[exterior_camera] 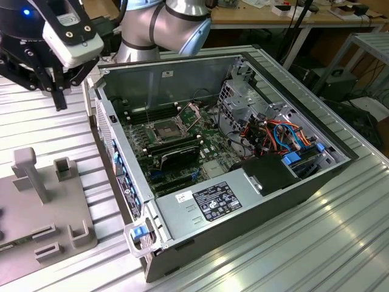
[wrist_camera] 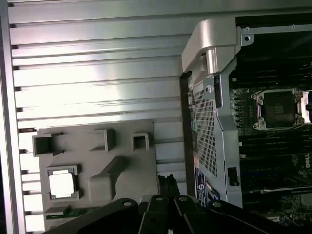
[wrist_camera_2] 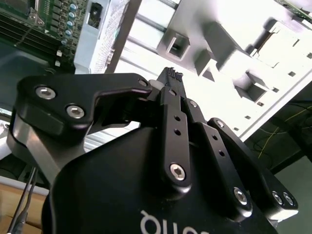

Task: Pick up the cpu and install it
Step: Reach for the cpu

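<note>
Exterior view, from its left: black two-finger gripper (exterior_camera: 59,102) hangs at upper left, off the ribbed aluminium table (exterior_camera: 304,243), fingers pointing down. It is clear of the flat grey fixture plate with moulded posts and pockets (exterior_camera: 61,213) below it and just beside the open grey metal computer case (exterior_camera: 164,76).

In the case, the square black socket with metal frame (exterior_camera: 165,128) sits with its frame raised. The long black RAM sticks (exterior_camera: 176,150) lie just in front of it. The grey power supply box (exterior_camera: 219,201) is along the near wall, and the orange and blue cables (exterior_camera: 279,131) bunch toward the exterior view's right.

The first wrist view adds the cpu (wrist_camera: 62,184), a small square chip with a silver-grey top. It lies flat in a square pocket of the fixture plate, untouched. The fingertips sit at the plate's edge on the case side, well apart from the cpu. The socket (wrist_camera: 280,109) is there too, past the case's perforated wall, and nothing is seated in it.

The second wrist view gives the fingers (wrist_camera_2: 168,97) close up. They are pressed together at the tips with nothing between them, and the plate's blocks are beyond.
</note>
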`<act>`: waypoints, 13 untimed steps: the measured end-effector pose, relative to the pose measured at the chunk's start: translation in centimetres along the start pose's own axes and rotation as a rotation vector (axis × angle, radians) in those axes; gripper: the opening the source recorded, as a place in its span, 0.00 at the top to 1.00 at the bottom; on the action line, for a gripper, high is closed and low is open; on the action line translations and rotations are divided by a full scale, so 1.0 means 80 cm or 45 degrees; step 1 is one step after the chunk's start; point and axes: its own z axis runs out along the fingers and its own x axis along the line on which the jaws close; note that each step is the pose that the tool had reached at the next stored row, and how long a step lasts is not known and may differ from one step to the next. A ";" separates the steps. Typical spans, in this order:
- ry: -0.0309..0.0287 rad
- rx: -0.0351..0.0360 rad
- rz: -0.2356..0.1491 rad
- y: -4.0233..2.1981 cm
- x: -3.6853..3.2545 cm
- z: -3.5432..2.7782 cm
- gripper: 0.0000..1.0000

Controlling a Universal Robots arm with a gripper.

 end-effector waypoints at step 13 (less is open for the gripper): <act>-0.0001 -0.0001 0.000 -0.0040 0.0519 0.0025 0.89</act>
